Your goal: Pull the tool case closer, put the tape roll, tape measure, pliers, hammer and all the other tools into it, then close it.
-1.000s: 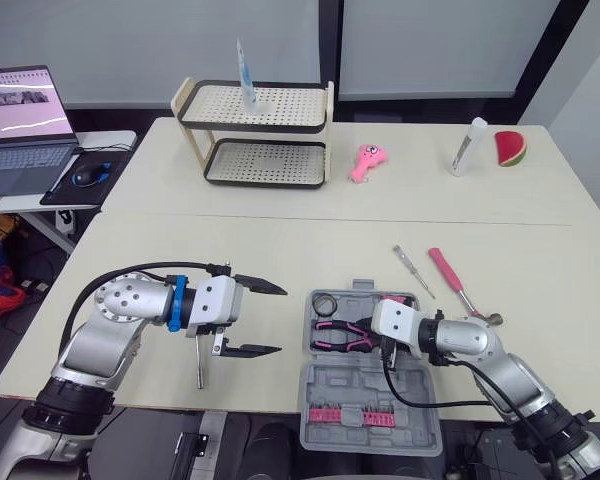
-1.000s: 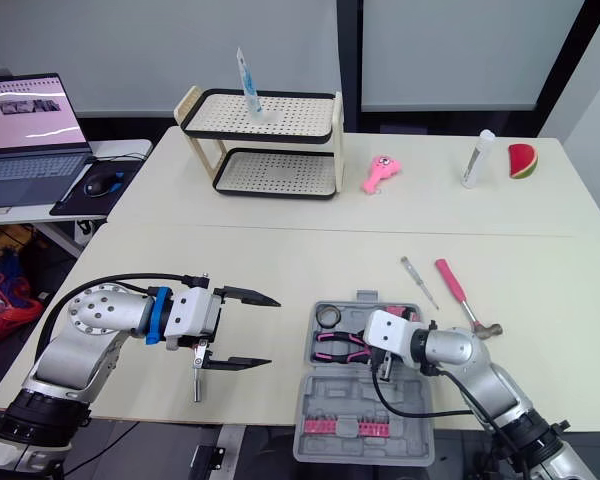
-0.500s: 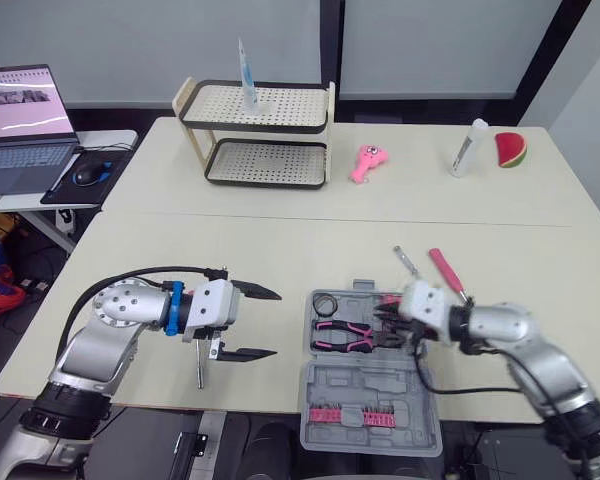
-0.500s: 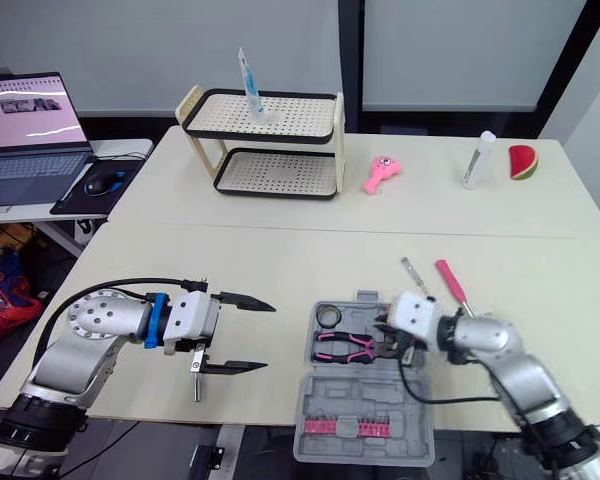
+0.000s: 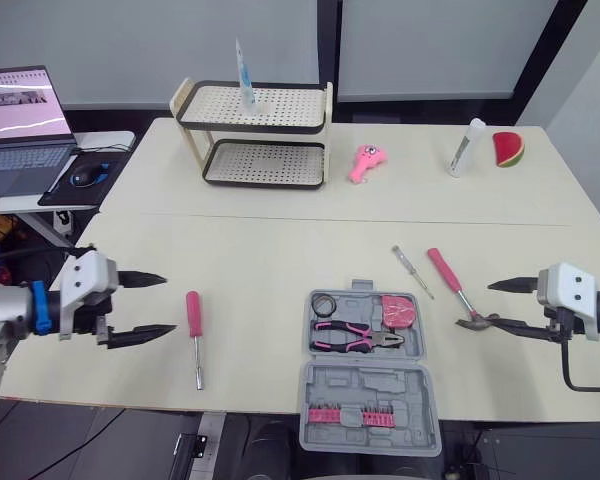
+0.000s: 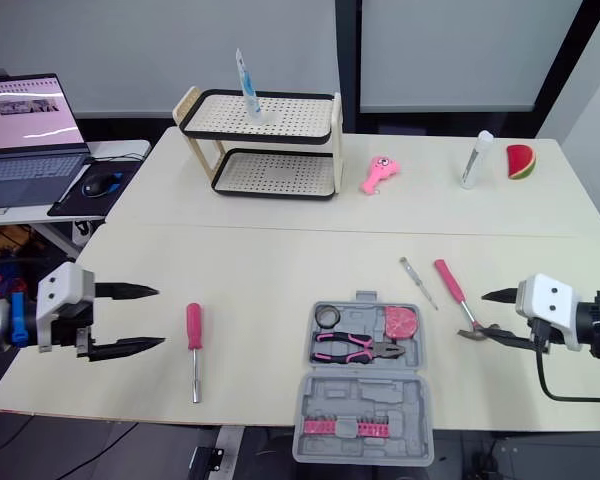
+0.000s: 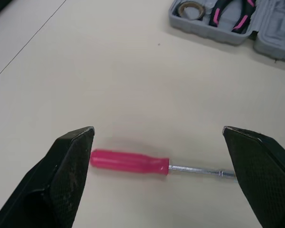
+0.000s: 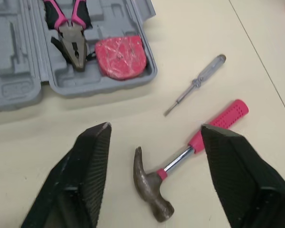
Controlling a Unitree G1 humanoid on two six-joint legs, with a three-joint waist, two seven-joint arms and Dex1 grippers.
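The grey tool case lies open near the table's front edge. In it are the tape roll, the pink-handled pliers and the pink tape measure. To its right lies the pink-handled hammer, and a small clear screwdriver lies beside it. My right gripper is open at the hammer's head, which sits between and just ahead of its fingers. A pink-handled screwdriver lies left of the case. My left gripper is open just left of it, and the handle lies just ahead of its fingertips.
On the far table stand a two-tier rack with a tube on it, a pink toy, a white bottle and a watermelon slice. A laptop and a mouse sit on a side table at the left.
My right gripper has opened, left the pliers in the case and swung right to the hammer's head. The left gripper has drawn back leftward, uncovering the pink-handled screwdriver.
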